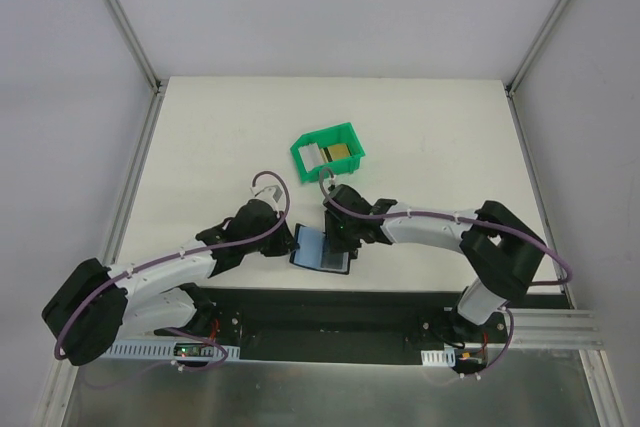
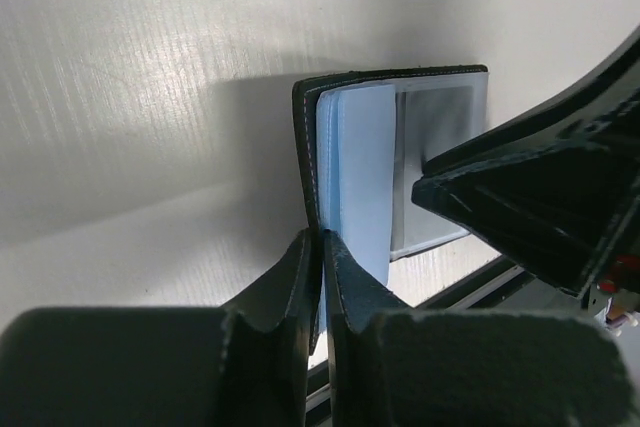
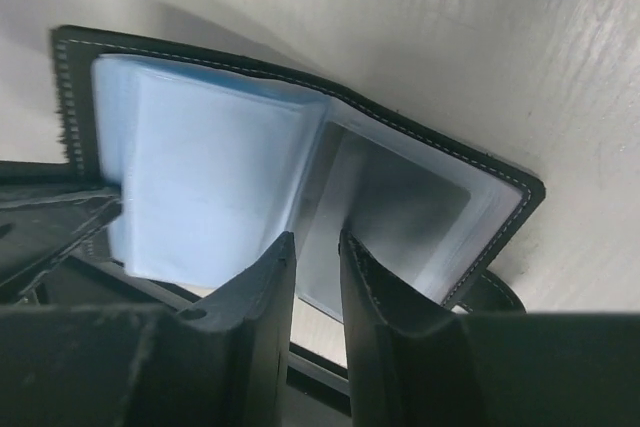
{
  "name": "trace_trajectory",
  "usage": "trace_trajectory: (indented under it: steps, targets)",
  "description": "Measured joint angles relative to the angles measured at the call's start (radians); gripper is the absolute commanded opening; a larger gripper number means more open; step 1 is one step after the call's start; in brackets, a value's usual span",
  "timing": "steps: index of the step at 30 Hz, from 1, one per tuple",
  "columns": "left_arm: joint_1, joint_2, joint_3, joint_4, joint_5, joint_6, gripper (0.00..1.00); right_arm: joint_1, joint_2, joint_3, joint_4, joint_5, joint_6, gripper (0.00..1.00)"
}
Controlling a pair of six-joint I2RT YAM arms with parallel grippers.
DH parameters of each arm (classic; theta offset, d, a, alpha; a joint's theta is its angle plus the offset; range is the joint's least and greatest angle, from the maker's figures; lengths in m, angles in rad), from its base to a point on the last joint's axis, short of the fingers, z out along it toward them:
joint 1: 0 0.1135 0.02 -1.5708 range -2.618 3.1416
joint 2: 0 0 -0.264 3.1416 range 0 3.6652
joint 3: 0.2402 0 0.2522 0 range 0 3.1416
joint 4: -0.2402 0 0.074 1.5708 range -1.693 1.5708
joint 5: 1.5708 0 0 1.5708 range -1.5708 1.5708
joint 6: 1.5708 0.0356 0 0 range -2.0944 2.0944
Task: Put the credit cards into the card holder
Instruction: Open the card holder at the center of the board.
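Your left gripper [image 2: 322,239] clamps the card holder [image 1: 322,248] open at lower centre so your narrow-fingered right gripper [image 3: 315,242] can, seemingly, part its sleeves [image 3: 210,177].

Bright, even light from above in my overhead view: the white bench [image 1: 230,137] almost glows, shadows short and soft. Left wrist view: the card holder [image 2: 360,167] throws a broad grey shadow leftward, my left gripper [image 2: 322,239] dark and fuzzy up close. Right wrist view: its blue inside looks smeared, bench grain crisp behind, right gripper [image 3: 318,245] underexposed.
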State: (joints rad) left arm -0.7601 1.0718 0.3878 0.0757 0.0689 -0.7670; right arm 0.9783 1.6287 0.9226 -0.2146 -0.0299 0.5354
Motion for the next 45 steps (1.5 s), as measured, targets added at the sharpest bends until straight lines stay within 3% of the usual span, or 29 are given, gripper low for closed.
trace_trajectory:
  steps: [7,12,17,23,33,37,40,45]
  targets:
    - [0.001,-0.014,-0.004,0.019,0.013,0.035,0.23,-0.004,0.020,-0.018,0.015,-0.011,0.005,0.27]
    - [0.024,-0.014,-0.005,0.033,0.059,0.059,0.25,-0.011,0.029,-0.018,0.034,-0.021,0.003,0.26]
    - [0.093,-0.014,-0.009,0.073,0.134,0.071,0.18,-0.019,0.035,-0.018,0.048,-0.039,0.002,0.26]
    - [0.148,0.001,-0.026,0.125,0.235,0.078,0.00,-0.021,0.035,-0.018,0.048,-0.043,-0.001,0.27]
    - [0.160,0.010,-0.045,0.154,0.264,0.079,0.00,-0.028,0.036,-0.018,0.050,-0.054,-0.006,0.27]
    - [0.160,-0.008,-0.058,0.148,0.244,0.077,0.00,-0.033,0.030,-0.018,0.055,-0.063,-0.035,0.42]
    - [0.160,-0.021,-0.071,0.136,0.209,0.065,0.00,-0.042,-0.002,-0.013,0.040,-0.056,-0.079,0.67]
    - [0.160,-0.038,-0.077,0.114,0.163,0.038,0.00,-0.087,-0.062,0.090,-0.024,-0.037,-0.152,0.77]
